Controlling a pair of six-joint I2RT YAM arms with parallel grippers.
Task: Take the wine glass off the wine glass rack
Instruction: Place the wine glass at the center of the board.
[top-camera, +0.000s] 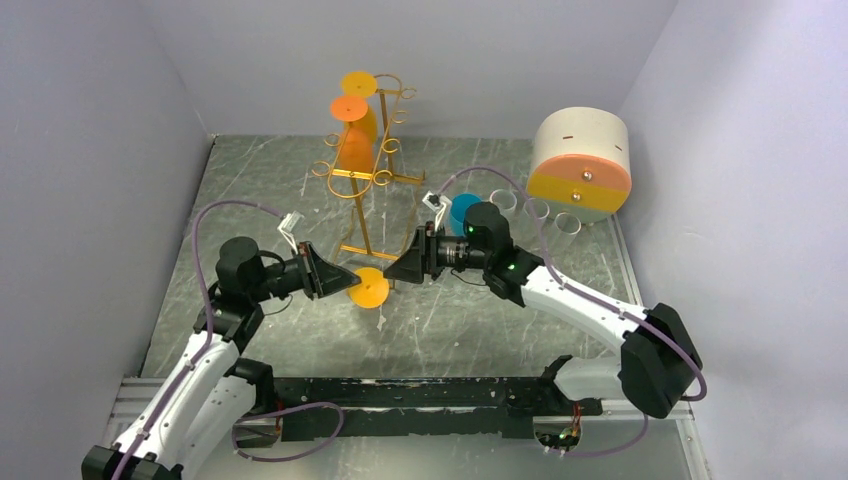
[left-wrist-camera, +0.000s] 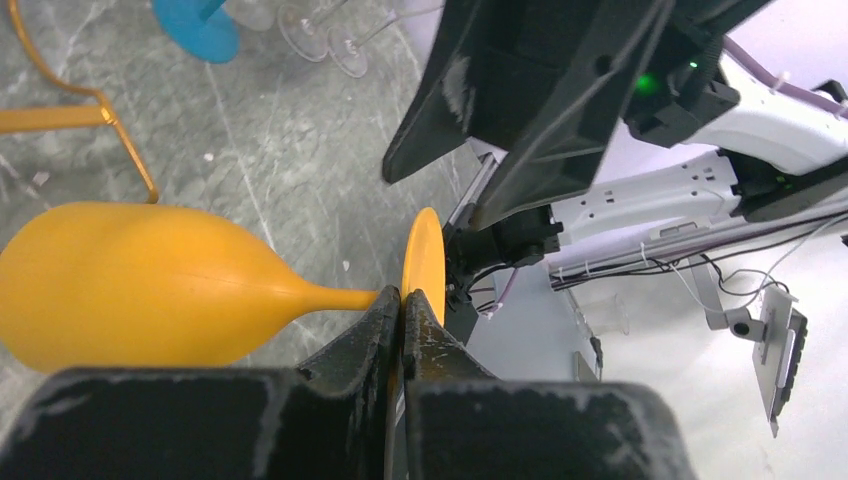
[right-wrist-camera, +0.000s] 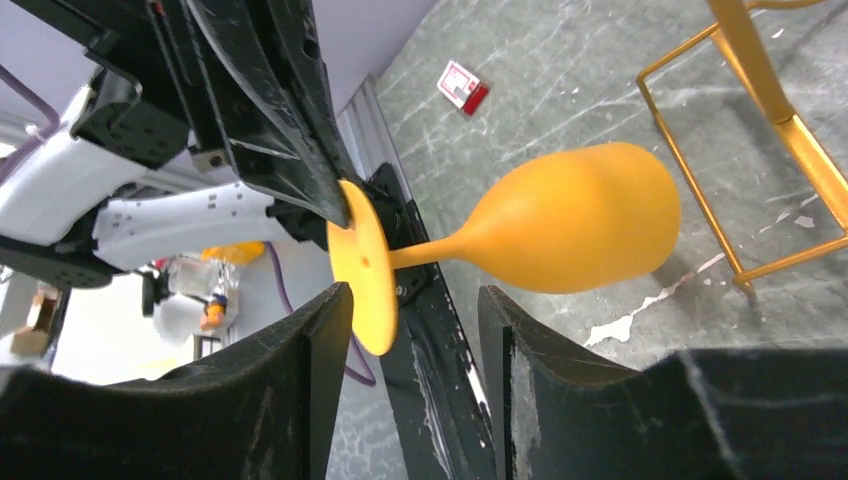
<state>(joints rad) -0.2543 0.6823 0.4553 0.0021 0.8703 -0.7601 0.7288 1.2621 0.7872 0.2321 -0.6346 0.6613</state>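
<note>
Over the table's (top-camera: 300, 340) middle, just in front of the wine glass rack (top-camera: 365, 190), my left claw (left-wrist-camera: 402, 300) pinches the wine glass (left-wrist-camera: 150, 285) by its stem, upside down. My right claw (right-wrist-camera: 415, 292) sits half open, jaws just short of the foot.

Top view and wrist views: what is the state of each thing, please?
Left gripper: shut on the glass stem.
Right gripper: open near the glass foot.
Glass: off the rack, held upside down in the air.
Rack: upright, two glasses hanging.
</note>
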